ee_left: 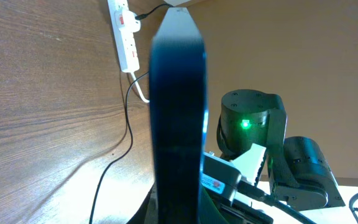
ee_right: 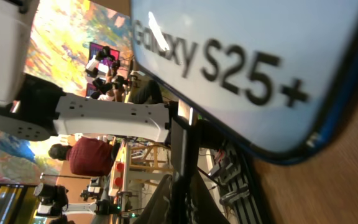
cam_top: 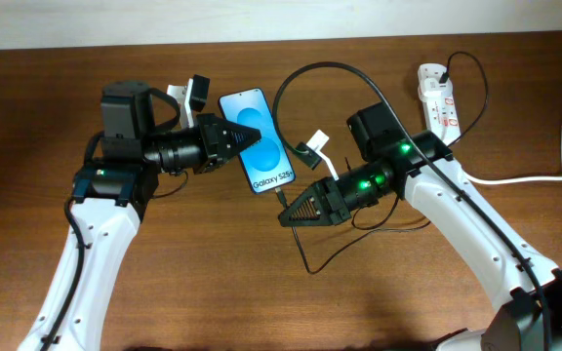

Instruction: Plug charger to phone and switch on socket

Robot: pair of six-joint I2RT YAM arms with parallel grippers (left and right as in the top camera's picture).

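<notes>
Brown wooden worktop (cam_top: 193,292) holds it all. At left, the left fingers (cam_top: 244,135) pinch the phone (cam_top: 266,161) by its edge, blue screen up. Just right, the right fingers (cam_top: 296,209), closed on the charger (cam_top: 322,64) tip, sit at the phone's lower end. Far right lies the socket (cam_top: 435,97).

**Even light above, blur up close**

From overhead, the room light falls soft and even on the brown table (cam_top: 261,302), with only faint shadows under the arms and a slight sheen on the wood. The phone (cam_top: 258,139) screen glows bright, and a green lamp (cam_top: 362,182) shines on the right arm. At the left wrist the phone's edge is a dark blur, while the socket (ee_left: 124,31) behind is fairly sharp. At the right wrist the screen looks washed out and its lettering soft.
</notes>
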